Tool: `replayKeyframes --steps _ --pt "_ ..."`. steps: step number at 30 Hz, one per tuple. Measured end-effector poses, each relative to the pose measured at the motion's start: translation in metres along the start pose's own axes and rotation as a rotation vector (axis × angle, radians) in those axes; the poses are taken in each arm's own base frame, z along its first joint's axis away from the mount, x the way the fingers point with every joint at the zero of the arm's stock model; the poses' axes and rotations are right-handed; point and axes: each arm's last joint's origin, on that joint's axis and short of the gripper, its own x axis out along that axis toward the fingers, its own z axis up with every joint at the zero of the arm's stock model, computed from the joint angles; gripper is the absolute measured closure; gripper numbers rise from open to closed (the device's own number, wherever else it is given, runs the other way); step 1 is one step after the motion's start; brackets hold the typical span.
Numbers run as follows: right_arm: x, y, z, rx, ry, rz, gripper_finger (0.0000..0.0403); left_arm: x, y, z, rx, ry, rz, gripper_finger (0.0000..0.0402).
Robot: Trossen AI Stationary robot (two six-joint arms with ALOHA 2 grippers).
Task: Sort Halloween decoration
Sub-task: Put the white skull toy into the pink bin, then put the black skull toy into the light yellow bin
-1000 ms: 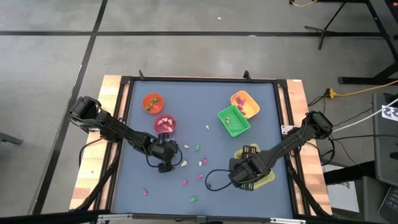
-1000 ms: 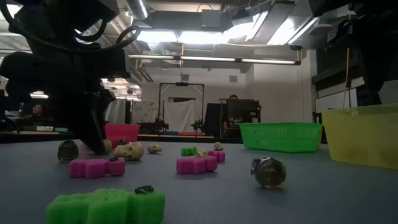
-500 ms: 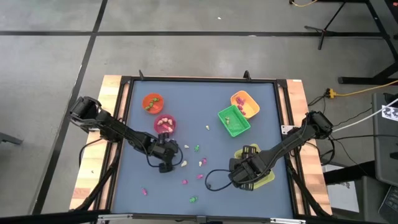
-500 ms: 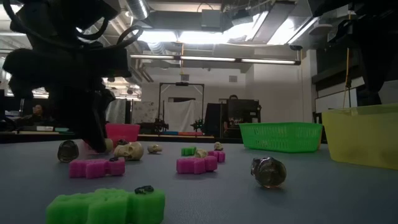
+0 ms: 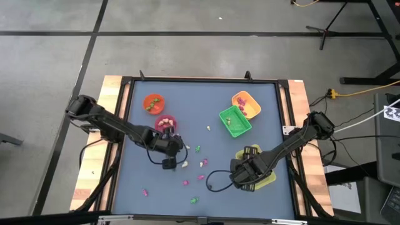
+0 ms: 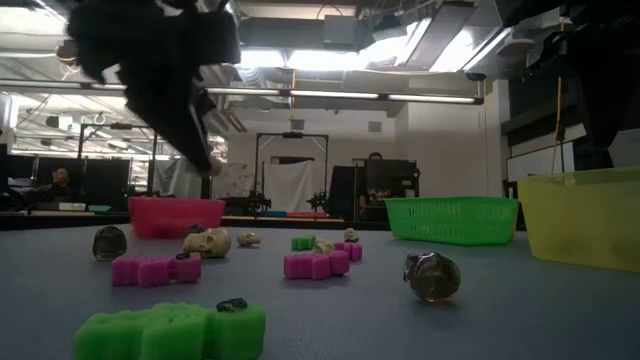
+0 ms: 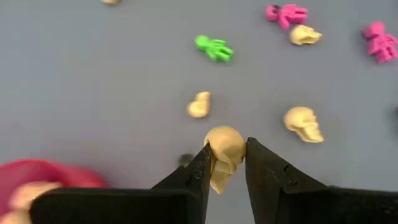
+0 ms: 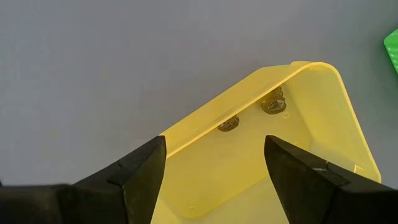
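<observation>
Yellow tray [image 8: 323,124], green tray [image 5: 235,122]

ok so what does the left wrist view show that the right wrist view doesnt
Only the left wrist view: the left tool shut on a cream skull, above loose cream skulls, a green figure and pink figures, with the pink cup at the edge.
Only the right wrist view: the open right tool over the yellow tray, which holds two small dark trinkets.
Both: the blue-grey table.

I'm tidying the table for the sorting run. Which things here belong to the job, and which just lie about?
Job:
- cream skull, held in the left hand
- loose trinkets
- pink cup
- orange cup
- green tray
- yellow tray

Lying about:
- black cable
</observation>
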Motion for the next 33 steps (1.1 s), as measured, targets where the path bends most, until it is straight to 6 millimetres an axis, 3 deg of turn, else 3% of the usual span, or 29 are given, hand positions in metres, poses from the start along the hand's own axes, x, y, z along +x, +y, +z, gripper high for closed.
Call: replayKeyframes --steps 6,18,28,33 --pt "0.0 0.001 0.001 0.001 -0.014 0.012 0.0132 -0.015 0.029 0.008 -0.019 0.07 0.132 0.0341" --pt "0.0 0.001 0.002 0.001 -0.017 0.015 0.0132 -0.011 0.085 0.002 -0.125 0.238 0.296 0.0341" --pt "0.0 0.001 0.002 0.0 -0.018 0.015 0.0132 -0.009 0.099 0.002 -0.173 0.25 0.318 0.034" --pt "0.0 0.001 0.002 0.0 -0.018 0.015 0.0132 -0.01 0.099 0.001 -0.151 0.27 0.309 0.0318"
